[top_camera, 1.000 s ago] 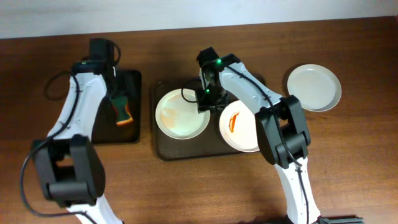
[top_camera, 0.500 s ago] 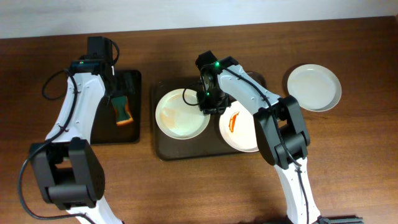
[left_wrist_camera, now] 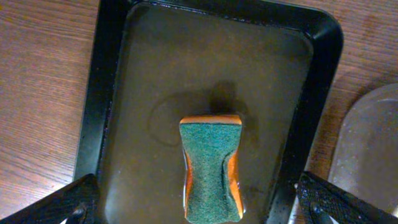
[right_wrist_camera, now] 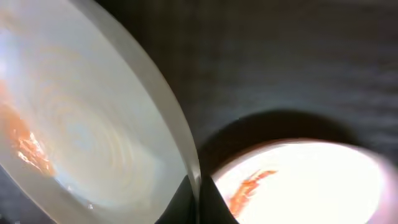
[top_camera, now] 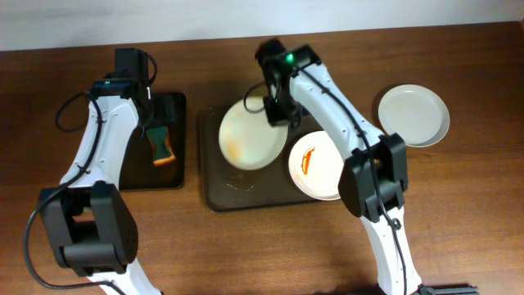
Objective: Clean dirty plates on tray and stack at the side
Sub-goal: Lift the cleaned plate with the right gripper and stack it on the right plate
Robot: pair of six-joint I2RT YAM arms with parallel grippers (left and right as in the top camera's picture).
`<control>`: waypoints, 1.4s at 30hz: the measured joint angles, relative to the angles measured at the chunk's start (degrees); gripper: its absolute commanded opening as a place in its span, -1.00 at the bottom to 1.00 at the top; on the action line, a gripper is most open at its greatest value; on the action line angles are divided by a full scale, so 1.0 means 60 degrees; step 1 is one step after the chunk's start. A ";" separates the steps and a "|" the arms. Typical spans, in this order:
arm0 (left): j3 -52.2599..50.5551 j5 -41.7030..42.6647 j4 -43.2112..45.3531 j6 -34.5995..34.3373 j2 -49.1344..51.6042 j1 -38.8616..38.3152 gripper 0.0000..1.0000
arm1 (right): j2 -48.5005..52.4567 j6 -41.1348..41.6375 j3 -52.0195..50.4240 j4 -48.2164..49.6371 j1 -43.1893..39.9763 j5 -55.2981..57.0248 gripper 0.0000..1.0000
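My left gripper [left_wrist_camera: 199, 202] is hanging spread wide over the sponge [left_wrist_camera: 210, 165], gripping nothing. My right gripper [top_camera: 277, 111] is pinching the smeared plate [top_camera: 250, 135] at its rim, tilting it over the brown tray [top_camera: 214, 197]. I'm judging it rigid, glossy and breakable, so a firm rim hold only.

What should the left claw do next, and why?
Probably lower the left claw and close on the green-and-orange sponge. It hangs open above the sponge, which lies flat on the small black tray, while the right claw pinches the rim of a tilted round white plate with an orange smear, so that plate seems ready for wiping.
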 measured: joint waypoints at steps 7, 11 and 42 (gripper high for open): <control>0.0000 0.0004 -0.0007 0.0000 0.0000 0.0000 0.99 | -0.0026 -0.0029 0.3067 -0.1894 0.0135 0.4237 -0.91; 0.0000 0.0000 -0.0004 -0.0004 0.0000 0.0000 0.99 | -0.0026 -0.0058 0.3147 -0.2368 0.0579 0.6080 -0.91; 0.0000 0.0000 -0.0004 -0.0004 0.0000 0.0000 0.99 | -0.0244 0.2605 0.3144 -0.2503 0.0397 0.5472 -0.92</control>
